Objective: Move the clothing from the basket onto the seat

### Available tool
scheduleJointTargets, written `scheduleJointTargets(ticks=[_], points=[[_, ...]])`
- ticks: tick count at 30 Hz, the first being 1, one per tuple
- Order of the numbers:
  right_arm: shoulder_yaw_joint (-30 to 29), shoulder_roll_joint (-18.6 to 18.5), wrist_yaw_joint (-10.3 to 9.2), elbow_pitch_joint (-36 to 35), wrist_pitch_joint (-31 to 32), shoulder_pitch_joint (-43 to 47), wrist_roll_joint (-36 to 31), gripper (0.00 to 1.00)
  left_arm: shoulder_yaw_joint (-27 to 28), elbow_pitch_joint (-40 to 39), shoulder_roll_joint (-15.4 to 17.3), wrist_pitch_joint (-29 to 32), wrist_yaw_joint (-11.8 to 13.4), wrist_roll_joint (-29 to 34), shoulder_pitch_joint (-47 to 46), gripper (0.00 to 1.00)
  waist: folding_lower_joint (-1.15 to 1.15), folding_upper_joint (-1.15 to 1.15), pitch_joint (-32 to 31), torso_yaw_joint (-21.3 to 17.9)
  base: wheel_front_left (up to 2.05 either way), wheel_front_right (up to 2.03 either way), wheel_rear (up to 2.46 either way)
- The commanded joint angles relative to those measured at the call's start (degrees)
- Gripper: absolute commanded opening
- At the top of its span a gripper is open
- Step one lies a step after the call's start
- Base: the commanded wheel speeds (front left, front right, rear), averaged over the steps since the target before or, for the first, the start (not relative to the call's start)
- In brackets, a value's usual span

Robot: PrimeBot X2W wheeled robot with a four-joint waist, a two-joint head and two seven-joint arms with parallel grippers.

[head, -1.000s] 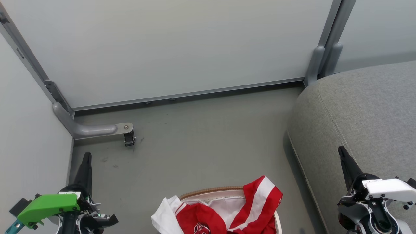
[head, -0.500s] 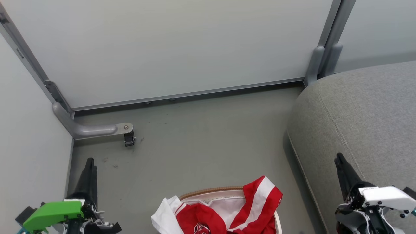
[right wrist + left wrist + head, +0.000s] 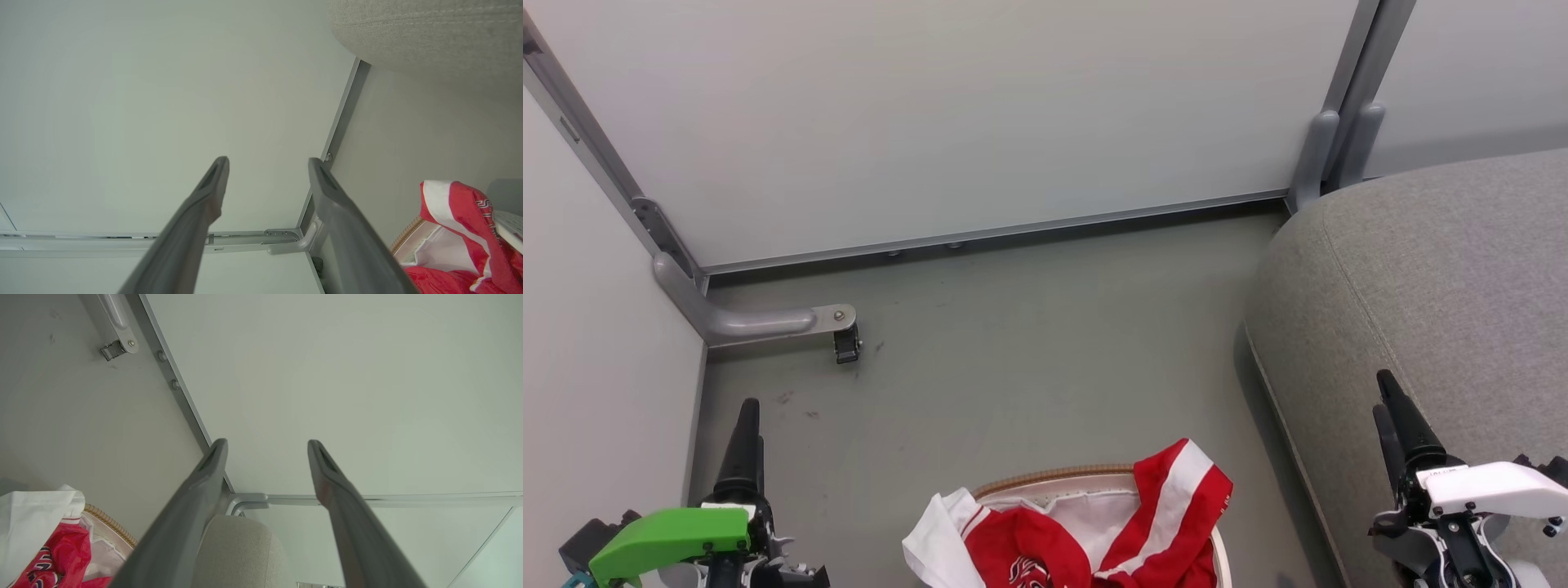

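The clothing (image 3: 1094, 531) is lying in the basket (image 3: 1054, 476) at 6 o'clock, and the seat (image 3: 1437, 269) is at 3 o'clock. The left gripper (image 3: 265, 443) and right gripper (image 3: 267, 160) are standing with fingers spread, holding nothing. A shallow pinch may be dropping cloth on the floor (image 3: 1013, 343), or tipping the basket.

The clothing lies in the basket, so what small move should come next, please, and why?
Probably lower the right gripper toward the clothing draped over the basket rim; it and the left gripper are open and empty.

Red-and-white clothing (image 3: 1029, 539) lies heaped in the basket (image 3: 1054, 476), one striped piece draped over its woven rim. The grey seat (image 3: 1437, 269) stands just to its right.
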Motion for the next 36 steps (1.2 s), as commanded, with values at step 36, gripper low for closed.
scheduleJointTargets(ticks=[36], points=[[6.07, -3.78, 0.03, -0.43, -8.29, -3.23, -36.28, 1.00, -4.03, 2.08, 0.57, -8.21, 0.73, 42.24, -2.92, 1.00, 0.00, 0.00, 0.57, 0.17, 0.00, 0.00, 0.00]])
